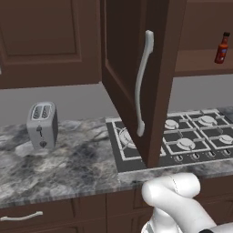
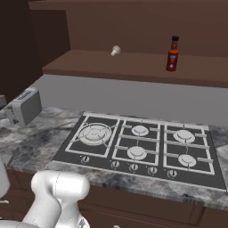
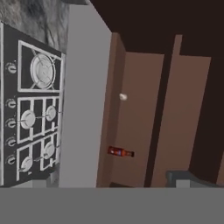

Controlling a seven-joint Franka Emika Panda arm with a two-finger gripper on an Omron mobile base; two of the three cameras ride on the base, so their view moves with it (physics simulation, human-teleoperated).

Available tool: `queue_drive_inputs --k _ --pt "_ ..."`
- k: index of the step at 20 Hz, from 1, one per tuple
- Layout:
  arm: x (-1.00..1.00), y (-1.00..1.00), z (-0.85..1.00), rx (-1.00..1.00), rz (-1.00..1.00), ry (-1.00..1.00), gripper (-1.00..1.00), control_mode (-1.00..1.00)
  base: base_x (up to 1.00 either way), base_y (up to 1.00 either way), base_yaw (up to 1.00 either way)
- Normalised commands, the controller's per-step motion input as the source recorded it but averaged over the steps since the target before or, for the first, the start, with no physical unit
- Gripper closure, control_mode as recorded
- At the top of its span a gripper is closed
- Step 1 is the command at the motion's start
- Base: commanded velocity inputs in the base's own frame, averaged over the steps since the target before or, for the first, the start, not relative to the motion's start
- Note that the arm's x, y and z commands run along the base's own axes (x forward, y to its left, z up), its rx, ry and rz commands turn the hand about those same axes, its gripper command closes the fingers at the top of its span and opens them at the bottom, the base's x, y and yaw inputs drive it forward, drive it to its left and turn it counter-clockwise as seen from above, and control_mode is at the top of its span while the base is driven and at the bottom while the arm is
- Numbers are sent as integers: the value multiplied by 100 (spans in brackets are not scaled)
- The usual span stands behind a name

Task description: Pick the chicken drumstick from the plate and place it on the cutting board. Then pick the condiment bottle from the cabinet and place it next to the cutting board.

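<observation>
One condiment bottle (image 3: 120, 152) upright on shelf, far beyond jaws

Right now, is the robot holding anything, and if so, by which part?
Nothing is held. The condiment bottle stands upright on the cabinet shelf above the stove, with nothing gripping it, and the gripper is open.

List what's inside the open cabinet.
On the cabinet shelf: the bottle, upright, and a small pale object. The left end is empty.
</observation>
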Motion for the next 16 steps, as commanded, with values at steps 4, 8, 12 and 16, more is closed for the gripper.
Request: queue_drive_inputs --k 4,8,12,16 --pt "0 0 0 16 0 0 -100 -100 0 0 0" --pt "3 0 -6 28 0 0 -100 -100 0 0 0" --pt "1 0 -12 36 -4 0 -100 -100 0 0 0" --pt "8 1 -15 37 -7 0 -100 -100 0 0 0"
